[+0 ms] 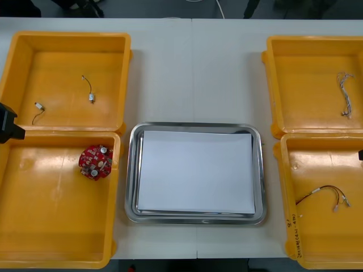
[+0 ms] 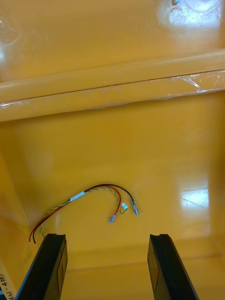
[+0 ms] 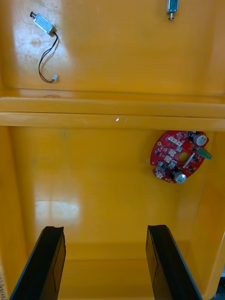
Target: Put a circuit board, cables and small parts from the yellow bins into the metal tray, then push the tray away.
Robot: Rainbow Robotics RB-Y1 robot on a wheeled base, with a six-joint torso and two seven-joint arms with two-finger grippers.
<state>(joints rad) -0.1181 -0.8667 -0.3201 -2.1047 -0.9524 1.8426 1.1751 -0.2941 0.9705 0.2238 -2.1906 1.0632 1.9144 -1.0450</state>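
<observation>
Nothing loaded yet: tray (image 1: 131, 170) at frame centre bare, board (image 1: 95, 162) lower left, small parts (image 1: 91, 97) upper left, cables (image 1: 323, 194) at right, all in bins (image 1: 68, 35), with left claw (image 3: 105, 228) and right claw (image 2: 107, 236) spread apart, empty, loading and push all ahead.

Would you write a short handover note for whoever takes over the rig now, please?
Left gripper open over the near left bin, circuit board ahead of it. Right gripper open over the near right bin, red and yellow cable ahead of it. Small metal parts lie in the far left bin, twisted cable in the far right bin. Tray holds nothing: all picks and the push remain.
</observation>
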